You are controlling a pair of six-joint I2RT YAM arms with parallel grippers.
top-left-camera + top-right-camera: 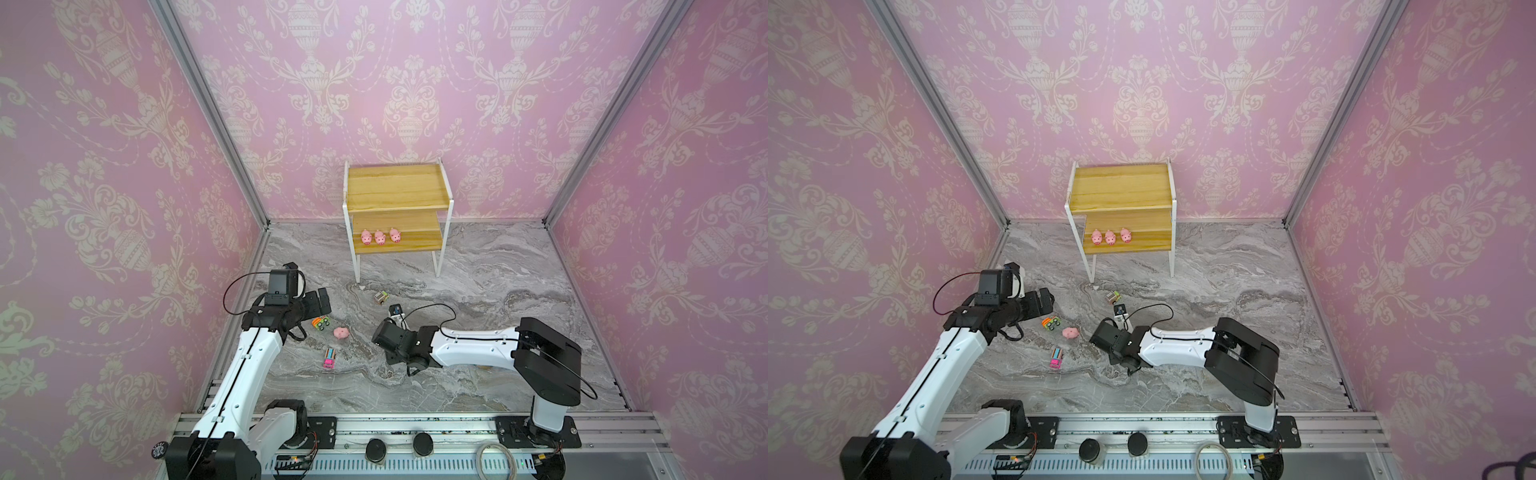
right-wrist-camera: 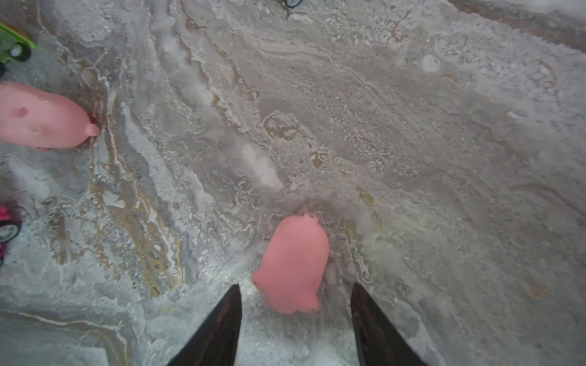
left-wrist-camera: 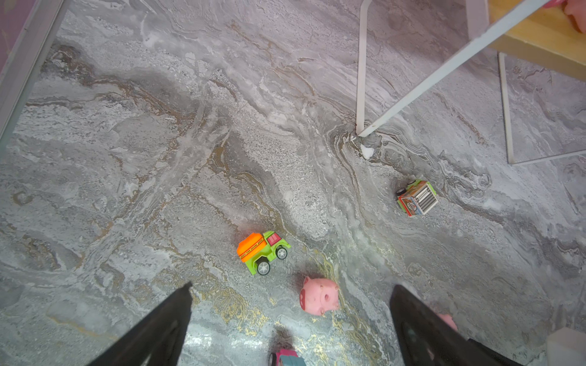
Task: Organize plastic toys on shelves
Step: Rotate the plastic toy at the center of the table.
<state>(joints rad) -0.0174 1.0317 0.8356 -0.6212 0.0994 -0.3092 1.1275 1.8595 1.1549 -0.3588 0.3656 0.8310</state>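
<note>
Three pigs (image 1: 379, 237) already stand in a row on the lower board (image 1: 419, 240) of the rack (image 1: 397, 187), which stands at the table's (image 1: 519, 332) far edge. A fourth pig (image 2: 293, 263) lies on the table beneath the right claw (image 2: 296, 284), whose jaws stand partly spread on either side of it, neither touching; in both top views the arm hides it. The left claw (image 3: 292, 285), spread wide and empty, hangs over the orange-green truck (image 1: 322, 323) and a loose pig (image 1: 341, 333), left of the table's middle.

Only the fourth pig's near end lies between the tips, and it looks smooth and rounded. To my eye a pinch there could squirt it out towards the rack. The two wrists are well apart. The pink-blue truck (image 1: 329, 358) lies nearer the front edge and the brown-green truck (image 1: 380, 297) towards the rack's legs. The top board (image 1: 399, 183) overhangs the lower one, so a careless entry may topple the row.
</note>
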